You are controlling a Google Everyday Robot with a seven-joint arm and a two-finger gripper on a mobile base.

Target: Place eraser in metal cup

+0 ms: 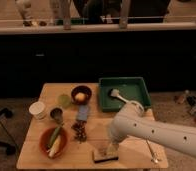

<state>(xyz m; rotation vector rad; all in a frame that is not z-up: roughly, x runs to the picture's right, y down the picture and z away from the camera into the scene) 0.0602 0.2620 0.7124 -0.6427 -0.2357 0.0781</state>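
The eraser (105, 155), a small block with a dark base and a pale top, lies on the wooden table (96, 125) near its front edge. My gripper (111, 148) is right above it, at the end of the white arm (151, 131) that comes in from the right, and it hides part of the eraser. The metal cup (56, 114), small and grey with a dark inside, stands at the left of the table, well away from the gripper.
A white paper cup (37, 109), a pale green cup (65, 100), a dark bowl (81, 94), a blue-grey flat rectangle (82, 112) and an orange bowl (53, 141) are near the metal cup. A green tray (125, 93) sits at the back right. Cutlery (151, 152) lies at the front right.
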